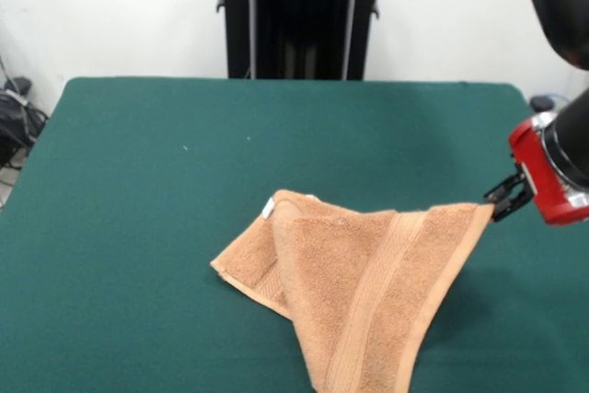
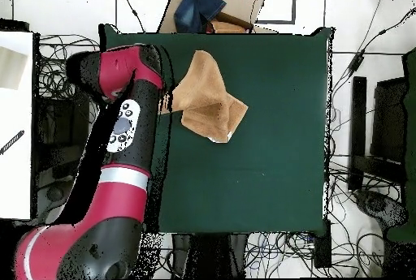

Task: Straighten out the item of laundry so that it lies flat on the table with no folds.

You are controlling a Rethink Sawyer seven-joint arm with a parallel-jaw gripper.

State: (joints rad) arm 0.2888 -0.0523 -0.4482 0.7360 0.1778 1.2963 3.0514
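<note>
I see the table (image 1: 138, 227) filling most of the front view, its dark green cloth bare apart from 1 item. In the overhead view the red and black arm (image 2: 130, 139) lies along the table's left edge, reaching up from the bottom of the picture. In the front view the arm's red wrist enters at the right edge, and the gripper (image 1: 502, 200) sits just left of it, low over the table's right side. The gripper's black tips are clamped on 1 corner of the towel (image 1: 354, 292), holding that corner raised off the cloth. From this pinched corner the towel drops and spreads left and toward the near edge, forming a draped, roughly triangular shape. The towel is orange-tan terry and is folded over itself: I can see at least 2 layers, with a lower layer showing at the left. 1 woven band (image 1: 386, 301) runs diagonally across the upper layer, and a second band shows on the lower layer at the left. The towel occupies the near right part of the table in the front view. A small white tag (image 1: 269, 209) sits at the towel's far left corner.
</note>
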